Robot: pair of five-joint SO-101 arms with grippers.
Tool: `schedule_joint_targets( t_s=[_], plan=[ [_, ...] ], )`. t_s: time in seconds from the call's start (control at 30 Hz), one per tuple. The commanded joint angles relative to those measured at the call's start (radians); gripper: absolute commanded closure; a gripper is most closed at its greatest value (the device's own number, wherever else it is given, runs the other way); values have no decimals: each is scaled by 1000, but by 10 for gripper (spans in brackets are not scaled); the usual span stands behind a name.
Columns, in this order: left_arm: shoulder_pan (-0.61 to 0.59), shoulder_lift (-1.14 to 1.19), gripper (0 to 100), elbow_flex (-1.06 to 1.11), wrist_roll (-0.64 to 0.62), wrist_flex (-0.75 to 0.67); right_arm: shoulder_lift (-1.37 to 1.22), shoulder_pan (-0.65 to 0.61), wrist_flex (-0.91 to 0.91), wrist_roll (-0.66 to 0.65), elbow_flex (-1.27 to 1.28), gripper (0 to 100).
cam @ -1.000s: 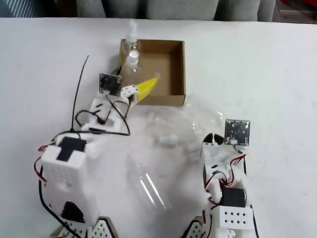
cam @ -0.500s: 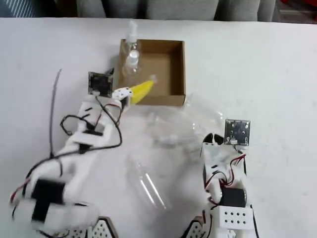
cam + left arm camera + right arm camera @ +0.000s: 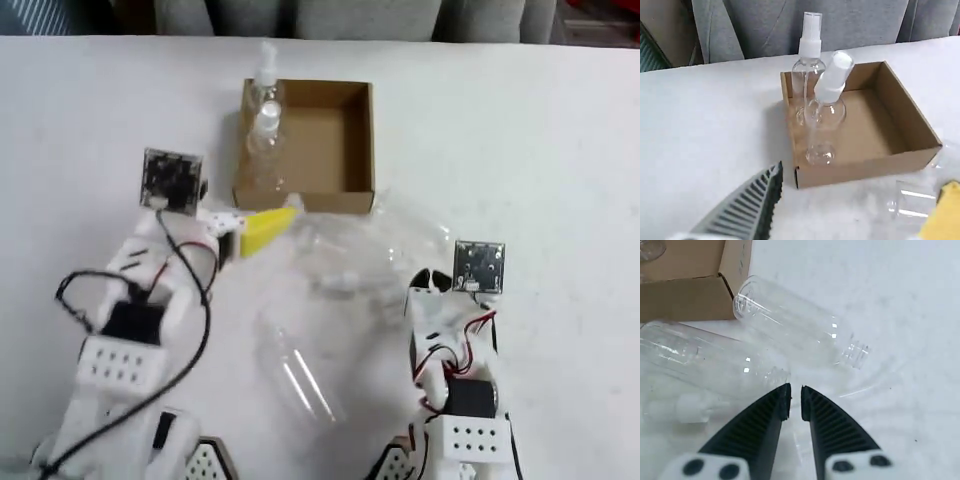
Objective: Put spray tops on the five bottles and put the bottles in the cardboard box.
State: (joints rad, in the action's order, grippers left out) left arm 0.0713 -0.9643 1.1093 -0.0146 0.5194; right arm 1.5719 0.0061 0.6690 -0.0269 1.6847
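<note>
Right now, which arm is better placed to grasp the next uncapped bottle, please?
Probably the right: its end effector is right at an uncapped bottle and a loose spray top; the left end effector sits by the cardboard box.

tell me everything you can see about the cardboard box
The cardboard box is brown, shallow and open-topped, flat on the white table. Inside, along the wall on the left arm's side, are two clear, spray-topped bottles: an upright bottle in the far corner and a tilted bottle nearer. The rest of its floor is bare. An uncapped bottle lies on the table just outside a near corner; contact is unclear.
</note>
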Motion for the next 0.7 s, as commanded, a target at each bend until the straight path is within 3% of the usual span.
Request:
schedule_joint_targets(
  t_s=[0.0, 0.17, 0.43, 0.6, 0.67],
  plan=[
    [-7, -223, 559, -15, 3, 193, 10, 10, 7, -9, 11, 982],
    [21, -349, 598, -15, -57, 404, 10, 12, 7, -9, 11, 982],
    [21, -390, 979, -11, -216, 595, 10, 12, 7, -9, 11, 982],
    [12, -389, 936, 20, -270, 612, 10, 33, 7, -11, 11, 983],
    [-7, -389, 936, 60, -292, 582, 10, 39, 10, -80, 11, 983]
  ],
)
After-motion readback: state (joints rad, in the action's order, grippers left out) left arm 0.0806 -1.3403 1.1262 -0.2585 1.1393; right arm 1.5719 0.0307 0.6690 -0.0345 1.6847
